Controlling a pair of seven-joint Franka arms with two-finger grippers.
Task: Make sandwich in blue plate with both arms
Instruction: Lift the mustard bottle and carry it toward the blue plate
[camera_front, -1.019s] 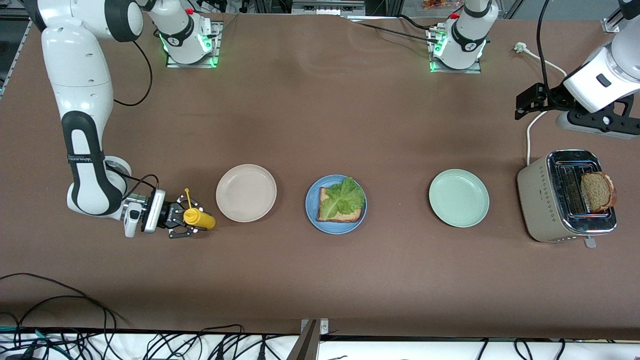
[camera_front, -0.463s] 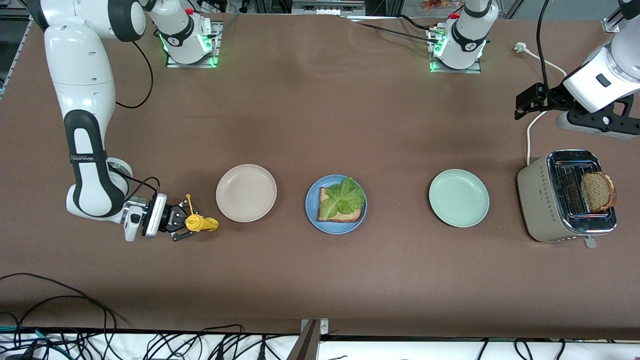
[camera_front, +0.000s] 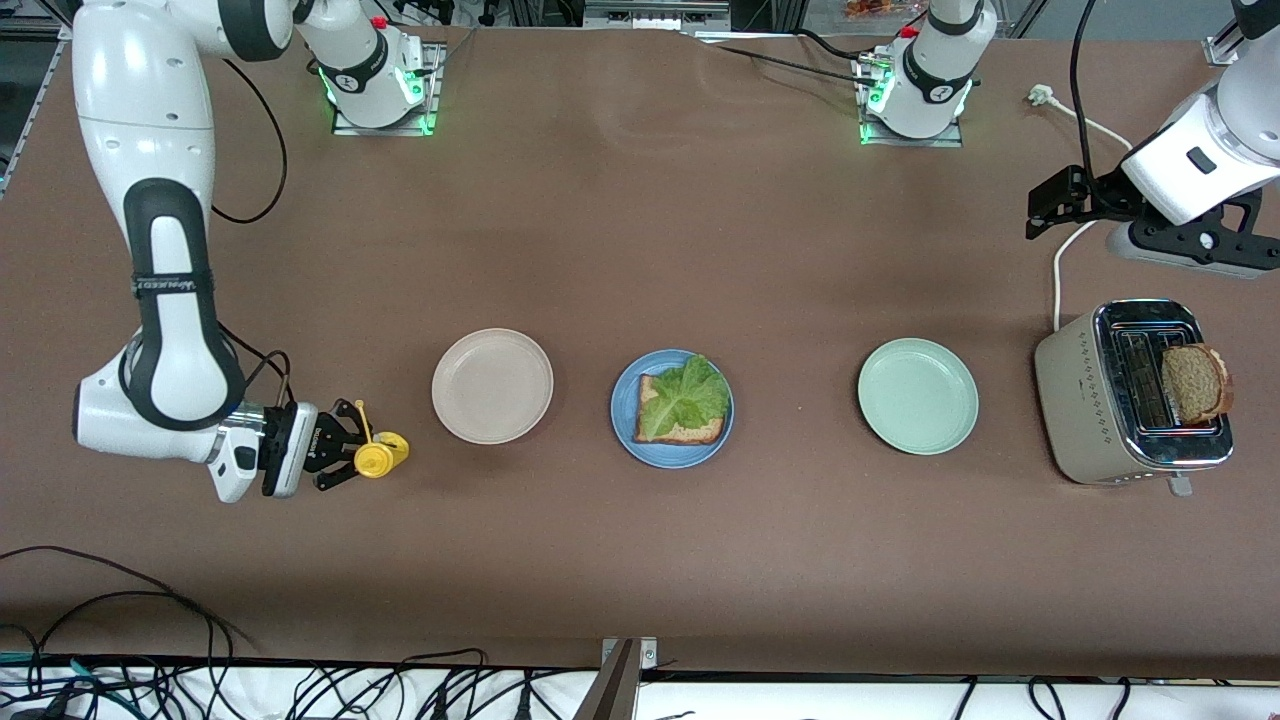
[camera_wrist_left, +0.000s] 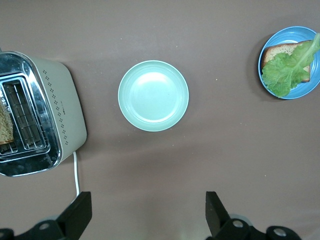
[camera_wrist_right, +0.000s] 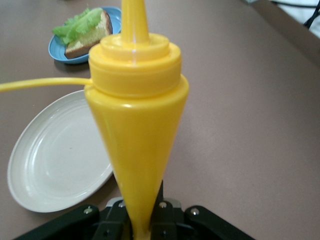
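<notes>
We see the right gripper (camera_front: 345, 461) low over the table (camera_front: 640, 560) toward the right arm's end, its 2 fingers clamped on a yellow squeeze bottle (camera_front: 378, 458). In the right wrist view the bottle (camera_wrist_right: 136, 130) fills the middle, pinched at its narrow lower end between the jaws, nozzle pointing away from the wrist (a thin yellow tether loops off its cap). Just past the bottle's nozzle lies the cream plate (camera_front: 492, 385), bare, and after that the blue plate (camera_front: 625, 430), well apart from the gripper.

On the blue plate sits 1 slice of bread (camera_front: 690, 432) with a ruffled lettuce leaf (camera_front: 685, 395) on top, the start of the sandwich. The wrist view shows that same plate (camera_wrist_right: 112, 12) beside the cream one (camera_wrist_right: 55, 160).

The left gripper (camera_front: 1060, 205) waits in the air at the left arm's end of the table, fingers spread wide apart and holding nothing; its wrist view shows both fingertips (camera_wrist_left: 80, 212) with bare table between them. Below it stands the toaster (camera_front: 1085, 400) with the 2nd bread slice (camera_front: 1192, 382) poking out of 1 slot. The mint-green plate (camera_front: 917, 395) lies between toaster and blue plate.
</notes>
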